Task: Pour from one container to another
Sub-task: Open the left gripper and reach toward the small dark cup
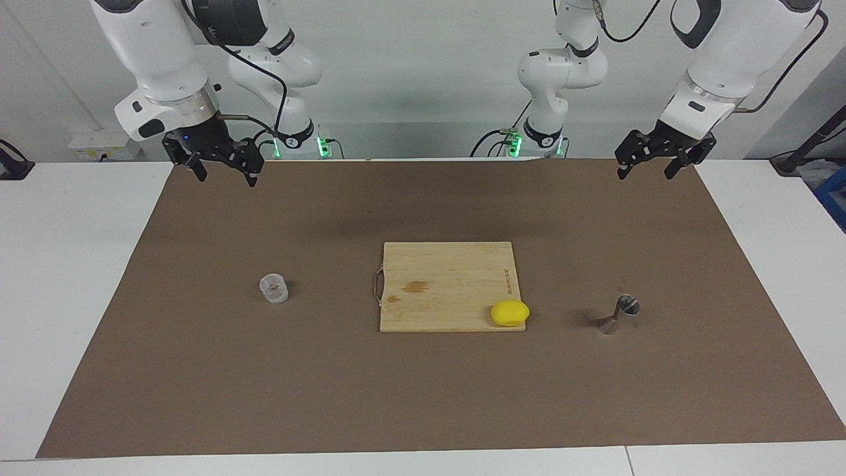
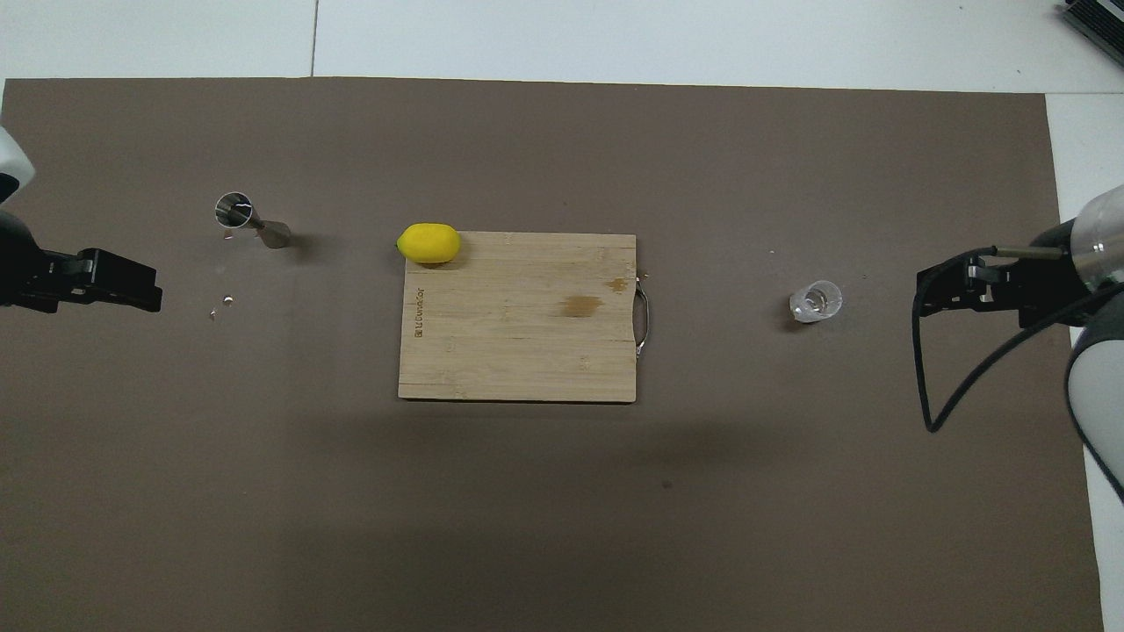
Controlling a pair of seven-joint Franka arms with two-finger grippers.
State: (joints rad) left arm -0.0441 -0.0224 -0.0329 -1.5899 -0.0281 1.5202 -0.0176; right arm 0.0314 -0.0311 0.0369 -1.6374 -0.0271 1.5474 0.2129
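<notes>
Clear ribbed cup (image 1: 273, 289) stood on the brown mat toward the right arm's end, steel hourglass jigger (image 1: 618, 314) toward the left's. Both grippers, right (image 1: 223, 166) and left (image 1: 654, 162), hung spread and empty; grasping the cup seemed next.

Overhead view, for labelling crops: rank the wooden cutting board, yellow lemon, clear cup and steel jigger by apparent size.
1. Wooden cutting board
2. Yellow lemon
3. Shiny steel hourglass jigger and small clear ribbed cup: they look about alike, so I won't rank them.

White table (image 1: 66, 277) under brown mat (image 1: 423, 396); pale wall (image 1: 423, 66)
</notes>
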